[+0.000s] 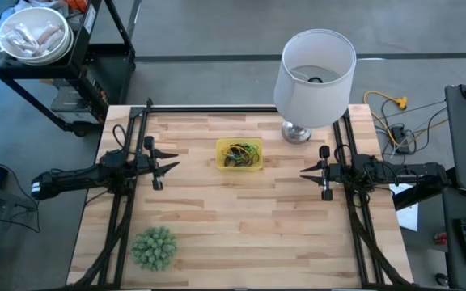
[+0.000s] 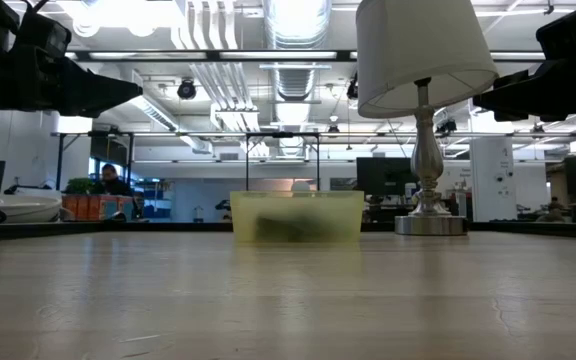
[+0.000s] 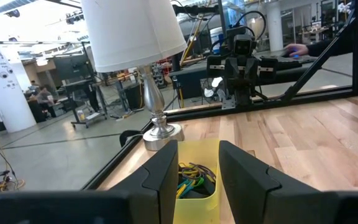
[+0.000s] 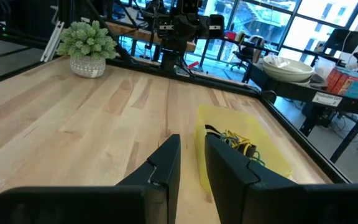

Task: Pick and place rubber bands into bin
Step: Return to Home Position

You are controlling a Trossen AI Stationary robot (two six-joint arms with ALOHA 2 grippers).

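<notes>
Nearest the front edge, the spiky green potted plant (image 1: 154,247) stands alone at the left corner of the wooden table (image 1: 241,218). The boards between it and the middle show no loose loop in the high view, though a thin tan one would be hard to pick out on this grain. Farther in, the left gripper (image 1: 168,166) hangs over the left frame rail, pointing inward, with its fingers parted and nothing between them. The right gripper (image 1: 307,171) faces it from the right rail with only a narrow gap between its fingers, and it is empty too. Both are well apart from the yellow bin (image 1: 239,168), which sits between them, a little beyond their line. The rubber bands (image 1: 239,153) lie in it as a tangled heap of yellow, green and dark loops. This looks like the parked pose with the sorting finished. The main risk is that the heap is springy and the tray shallow, so a bump to the table or a low sweep by an arm could flick a loop over the rim or slide the light tray. Beyond the bin, on the right, the white-shaded table lamp (image 1: 315,73) stands on a small metal base near the right arm. A wide swing of that arm could clip the shade and tip the lamp. Past the table's far left corner, a black cart (image 1: 55,73) carries a white bowl (image 1: 32,34).
</notes>
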